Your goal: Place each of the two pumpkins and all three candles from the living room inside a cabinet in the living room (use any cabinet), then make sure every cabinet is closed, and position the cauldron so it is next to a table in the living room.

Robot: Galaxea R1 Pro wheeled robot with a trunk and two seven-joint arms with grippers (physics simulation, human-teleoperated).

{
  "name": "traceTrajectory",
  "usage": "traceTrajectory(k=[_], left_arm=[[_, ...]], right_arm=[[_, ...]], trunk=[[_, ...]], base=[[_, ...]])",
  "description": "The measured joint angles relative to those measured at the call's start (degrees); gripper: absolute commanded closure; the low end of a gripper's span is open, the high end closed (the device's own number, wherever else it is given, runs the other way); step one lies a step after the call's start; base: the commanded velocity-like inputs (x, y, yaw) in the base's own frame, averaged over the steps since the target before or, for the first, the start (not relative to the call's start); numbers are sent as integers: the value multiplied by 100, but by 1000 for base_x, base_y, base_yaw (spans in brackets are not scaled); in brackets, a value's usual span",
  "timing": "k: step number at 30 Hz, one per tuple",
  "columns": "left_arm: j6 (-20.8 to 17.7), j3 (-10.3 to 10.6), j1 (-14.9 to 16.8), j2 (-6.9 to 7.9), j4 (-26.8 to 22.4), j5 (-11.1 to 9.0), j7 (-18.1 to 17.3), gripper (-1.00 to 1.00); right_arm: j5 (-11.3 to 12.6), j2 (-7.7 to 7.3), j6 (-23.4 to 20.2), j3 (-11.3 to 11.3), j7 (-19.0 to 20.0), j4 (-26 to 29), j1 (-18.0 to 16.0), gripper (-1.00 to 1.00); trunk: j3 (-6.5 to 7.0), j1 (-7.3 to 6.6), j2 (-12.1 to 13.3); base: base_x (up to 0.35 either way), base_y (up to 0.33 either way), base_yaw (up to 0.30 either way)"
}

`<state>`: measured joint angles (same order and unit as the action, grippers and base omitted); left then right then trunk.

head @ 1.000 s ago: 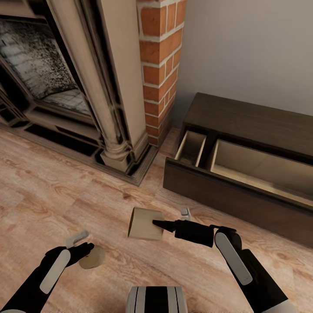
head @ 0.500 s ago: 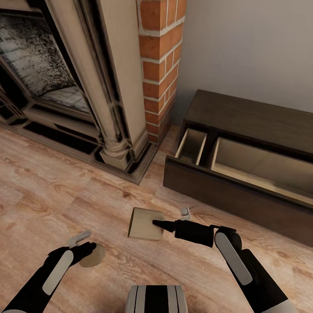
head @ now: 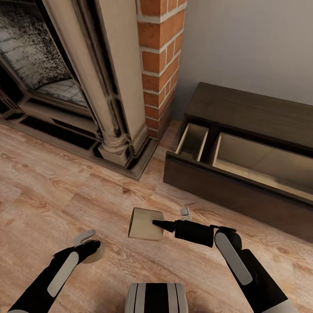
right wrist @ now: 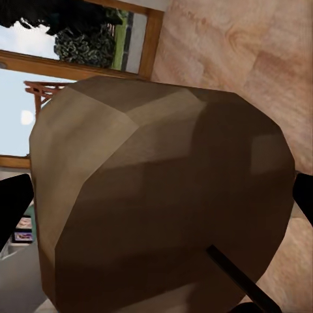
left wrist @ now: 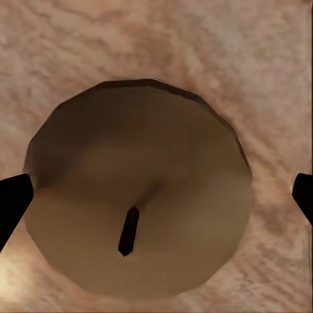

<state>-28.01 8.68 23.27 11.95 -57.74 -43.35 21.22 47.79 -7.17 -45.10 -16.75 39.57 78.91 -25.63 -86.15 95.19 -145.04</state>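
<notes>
The left gripper (head: 89, 247) covers most of the candle (head: 96, 254) beneath it in the head view, leaving a pale sliver visible. In the left wrist view the candle's (left wrist: 138, 195) lower rim is inside the frame, and only the tips of the fingers (left wrist: 13, 202) enter at the edges. The right gripper's (head: 157, 223) far finger is hidden behind the second candle (head: 145, 223). That candle (right wrist: 163, 195) blocks much of the right wrist view. The cabinet (head: 252, 113) and its open drawer (head: 261, 163) are cut off at the head view's right edge; the fireplace (head: 56, 65) at its top and left.
</notes>
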Motion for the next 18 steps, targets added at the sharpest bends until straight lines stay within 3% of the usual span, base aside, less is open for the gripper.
traceTrajectory(k=[5, 18], left_arm=[[228, 201, 5, -5, 46, 78, 3, -100], [268, 213, 4, -6, 62, 97, 12, -100]], right_arm=[[-11, 0, -2, 0, 0, 0, 0, 100], [-31, 0, 6, 0, 1, -39, 0, 100]], trunk=[[1, -1, 0], [1, -1, 0]], base=[[0, 0, 0], [0, 0, 0]])
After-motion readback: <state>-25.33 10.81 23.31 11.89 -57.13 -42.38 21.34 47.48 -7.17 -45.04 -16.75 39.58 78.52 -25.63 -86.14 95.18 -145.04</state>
